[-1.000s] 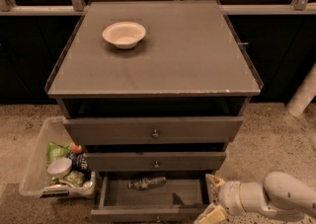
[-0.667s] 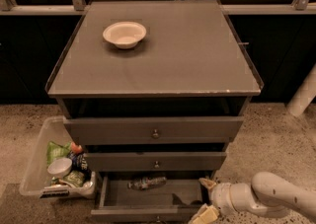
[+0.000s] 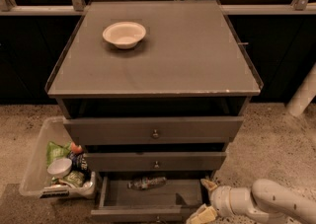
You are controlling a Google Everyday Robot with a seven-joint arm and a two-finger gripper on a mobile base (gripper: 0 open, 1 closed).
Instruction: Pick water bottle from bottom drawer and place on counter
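The water bottle point(image 3: 146, 183) lies on its side at the back of the open bottom drawer point(image 3: 148, 204), a clear bottle with a dark label band. My gripper point(image 3: 205, 199) is at the drawer's right front corner, to the right of the bottle and apart from it, with its pale fingers spread open and holding nothing. The white arm reaches in from the lower right. The counter point(image 3: 187, 50) is the flat grey-brown cabinet top above the three drawers.
A white bowl point(image 3: 124, 34) stands on the counter's back left. The two upper drawers point(image 3: 155, 131) stick out slightly. A clear bin point(image 3: 57, 166) with snacks and cans sits on the floor left of the cabinet. A white post point(image 3: 303, 92) stands at the right.
My arm and gripper have moved left, closer to the drawer's right front corner. The bottle and drawer have not moved.
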